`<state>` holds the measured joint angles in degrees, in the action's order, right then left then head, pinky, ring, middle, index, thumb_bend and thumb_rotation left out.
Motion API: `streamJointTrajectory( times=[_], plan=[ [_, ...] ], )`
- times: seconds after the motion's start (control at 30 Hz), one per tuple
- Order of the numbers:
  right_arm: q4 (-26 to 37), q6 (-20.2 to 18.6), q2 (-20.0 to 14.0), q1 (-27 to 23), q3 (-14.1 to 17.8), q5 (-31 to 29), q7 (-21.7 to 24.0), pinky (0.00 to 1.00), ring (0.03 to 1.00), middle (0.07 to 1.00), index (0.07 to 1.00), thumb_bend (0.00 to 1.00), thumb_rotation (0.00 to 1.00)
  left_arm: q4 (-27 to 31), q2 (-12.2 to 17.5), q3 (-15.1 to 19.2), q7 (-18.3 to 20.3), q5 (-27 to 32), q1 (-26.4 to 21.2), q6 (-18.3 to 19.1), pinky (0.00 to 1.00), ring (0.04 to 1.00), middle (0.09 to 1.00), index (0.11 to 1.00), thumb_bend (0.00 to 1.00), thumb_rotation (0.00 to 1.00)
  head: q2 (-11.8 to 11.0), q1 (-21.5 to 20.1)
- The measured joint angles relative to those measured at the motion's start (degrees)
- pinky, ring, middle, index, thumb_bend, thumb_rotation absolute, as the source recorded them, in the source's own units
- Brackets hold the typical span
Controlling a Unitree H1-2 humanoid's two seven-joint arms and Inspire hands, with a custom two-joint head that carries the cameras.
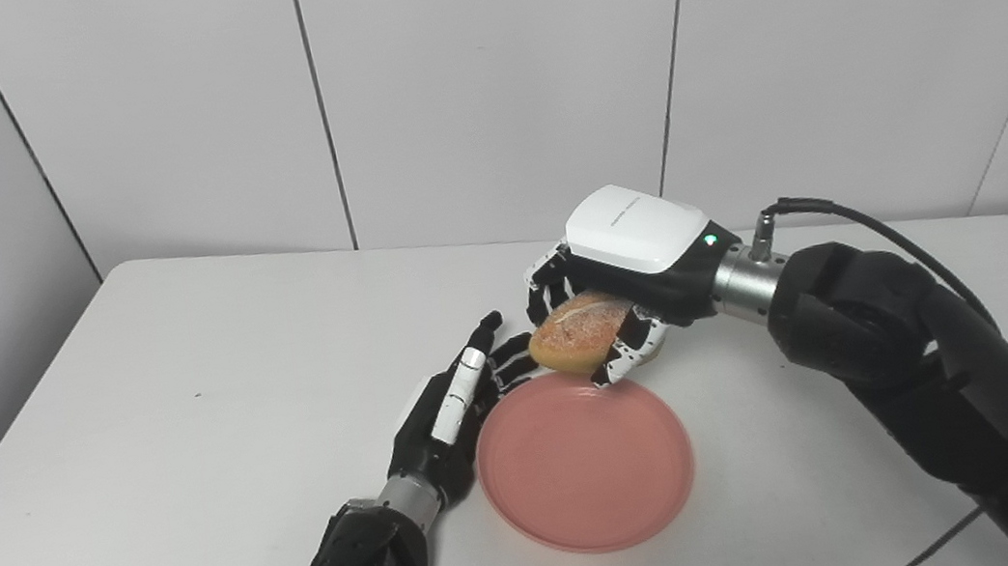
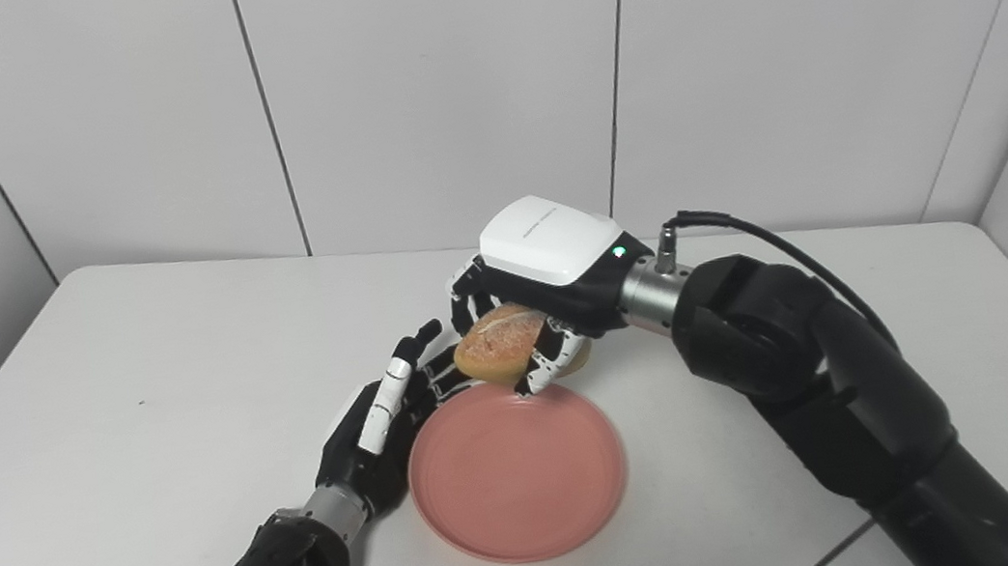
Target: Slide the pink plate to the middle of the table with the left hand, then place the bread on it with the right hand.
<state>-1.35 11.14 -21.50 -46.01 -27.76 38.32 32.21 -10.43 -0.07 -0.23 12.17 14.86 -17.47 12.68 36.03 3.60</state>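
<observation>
The pink plate (image 1: 585, 467) lies flat on the white table, near its middle, with nothing on it. My left hand (image 1: 447, 407) rests open against the plate's left rim, fingers stretched toward the far side. My right hand (image 1: 621, 282) is shut on the bread (image 1: 576, 330), a golden-brown roll. It holds the roll in the air just above the plate's far rim. The fingers wrap the roll from above and behind, so its right end is hidden.
The white table (image 1: 152, 417) stretches wide to the left and behind the hands. Grey wall panels (image 1: 478, 82) close off the back and both sides. The right forearm (image 1: 924, 364) crosses the table's right part.
</observation>
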Motion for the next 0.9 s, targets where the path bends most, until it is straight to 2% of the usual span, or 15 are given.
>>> streamJointTrajectory(
  times=[0.13, 0.3, 0.47, 0.73, 0.9],
  plan=[
    [-2.52, 1.91, -0.03, 0.67, -1.35, 0.46, -0.01, 0.35, 0.415, 0.481, 0.526, 0.51, 0.0, 0.02, -0.01, 0.27, 0.01, 0.15, 0.0, 0.13, 0.85, 0.854, 0.871, 0.983, 0.76, 0.8, 0.27, -0.09],
    [-5.32, 3.61, 0.14, 3.11, -2.38, 1.02, -0.29, 0.4, 0.438, 0.516, 0.489, 0.51, 0.0, 0.19, -0.01, 0.4, 0.0, 0.16, 0.01, 0.4, 0.85, 0.849, 0.852, 0.976, 0.76, 0.79, 0.35, -0.35],
    [-7.77, 4.83, 0.76, 3.97, -3.67, 2.1, -0.37, 0.36, 0.426, 0.509, 0.501, 0.51, 0.0, 0.44, -0.01, 0.67, 0.01, 0.19, 0.0, 1.06, 0.85, 0.863, 0.876, 0.976, 0.76, 0.79, 0.62, -0.44],
    [-12.19, 8.04, 3.18, 4.32, -4.56, 1.92, -1.24, 0.34, 0.415, 0.504, 0.511, 0.51, 0.0, 0.82, -0.05, 0.66, 0.04, 0.19, -0.04, 1.95, 0.86, 0.87, 0.886, 0.983, 0.76, 0.81, 0.53, -0.35],
    [-12.49, 8.44, 3.28, 4.32, -4.55, 2.01, -1.88, 0.34, 0.415, 0.499, 0.515, 0.51, 0.0, 0.85, -0.08, 0.65, 0.05, 0.19, -0.07, 2.1, 0.86, 0.863, 0.883, 0.982, 0.76, 0.81, 0.44, -0.44]
  ],
)
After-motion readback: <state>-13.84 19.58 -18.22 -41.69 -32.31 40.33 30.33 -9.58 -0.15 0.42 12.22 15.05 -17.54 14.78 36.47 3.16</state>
